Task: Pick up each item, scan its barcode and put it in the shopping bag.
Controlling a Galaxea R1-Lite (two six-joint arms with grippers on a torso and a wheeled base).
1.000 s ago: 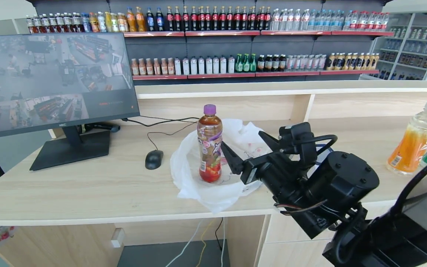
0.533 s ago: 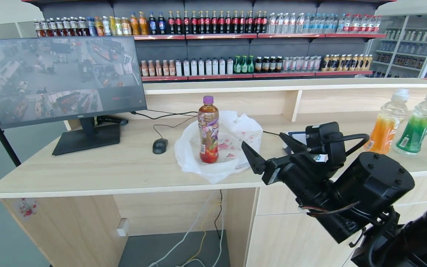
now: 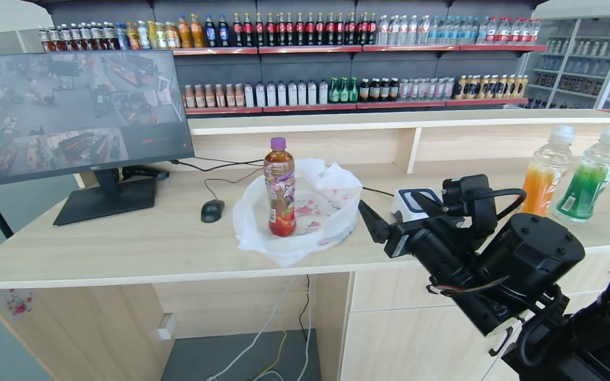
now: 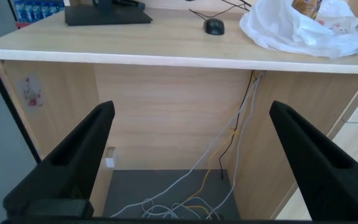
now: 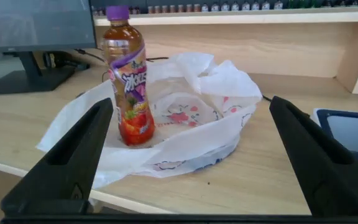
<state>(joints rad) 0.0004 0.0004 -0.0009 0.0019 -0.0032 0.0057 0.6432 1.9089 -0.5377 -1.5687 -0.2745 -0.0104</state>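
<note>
Large white characters mark the bottle (image 5: pixel 128 81); other print is illegible.

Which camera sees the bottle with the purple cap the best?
The right wrist view: the bottle is close, whole, standing upright in the white bag. The head view shows it whole too, but farther off. The left wrist view catches just a cut-off bit of it.

The robot's right arm (image 3: pixel 474 270) is matte black, with a fat round motor housing (image 3: pixel 535 254) dotted with small screws. A black cable (image 3: pixel 501 194) loops over its boxy camera mount (image 3: pixel 466 197), and thin red and white wires (image 3: pixel 445 290) show underneath. The right gripper (image 3: pixel 387 200) and left gripper (image 4: pixel 191 112) each have two long, tapering black fingers (image 4: pixel 73 155).
</note>
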